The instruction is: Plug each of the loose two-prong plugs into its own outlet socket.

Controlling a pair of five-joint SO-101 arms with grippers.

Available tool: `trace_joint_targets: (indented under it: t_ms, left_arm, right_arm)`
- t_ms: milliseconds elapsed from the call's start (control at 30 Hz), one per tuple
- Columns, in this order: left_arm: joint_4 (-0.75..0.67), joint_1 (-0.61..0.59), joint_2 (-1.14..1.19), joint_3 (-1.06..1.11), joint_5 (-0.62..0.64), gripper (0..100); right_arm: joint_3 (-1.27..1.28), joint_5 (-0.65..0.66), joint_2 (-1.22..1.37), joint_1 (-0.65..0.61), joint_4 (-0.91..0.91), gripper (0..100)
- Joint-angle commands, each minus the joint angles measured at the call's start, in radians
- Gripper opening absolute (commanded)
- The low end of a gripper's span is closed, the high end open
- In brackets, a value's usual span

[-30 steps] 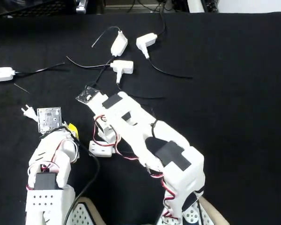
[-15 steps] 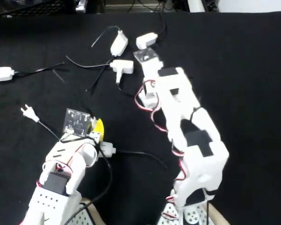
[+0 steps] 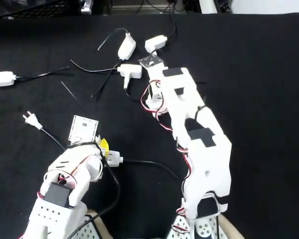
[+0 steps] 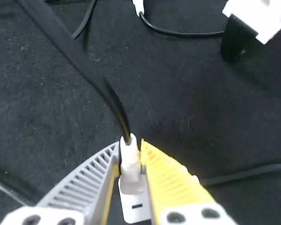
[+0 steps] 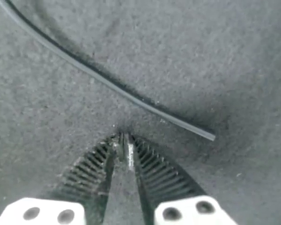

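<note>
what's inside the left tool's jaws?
A white plastic plug body with a black cable running out, clamped in the left tool. Its prongs are covered by the tool and cannot be seen.

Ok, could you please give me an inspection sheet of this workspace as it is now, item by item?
Surface: black cloth table, flat.
Job's things: one socket block lies near the left edge of the high view, and three more are grouped at the far side; a two-prong plug lies unplugged.
Clutter: nothing seen.
Grippers: left gripper shut on a white connector; right gripper shut, low over the cloth beside a thin cable.
Cables: a black cable leaves the white connector; another cable lies between the arms; loose leads cross near the grouped blocks.
Surroundings: dark equipment past the far edge.
</note>
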Motion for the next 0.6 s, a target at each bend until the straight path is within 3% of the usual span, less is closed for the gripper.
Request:
trace_joint_targets:
  t_ms: [0, 567]
  left_arm:
    - [0.006, 0.008, -0.011, -0.058, -0.008, 3]
    - [0.0, 0.005, -0.011, 0.012, -0.008, 3]
  right_arm:
    - [-0.045, -0.017, 0.007, -0.009, 0.0, 1.2]
    - [-0.044, -0.017, 0.007, -0.009, 0.0, 1.2]
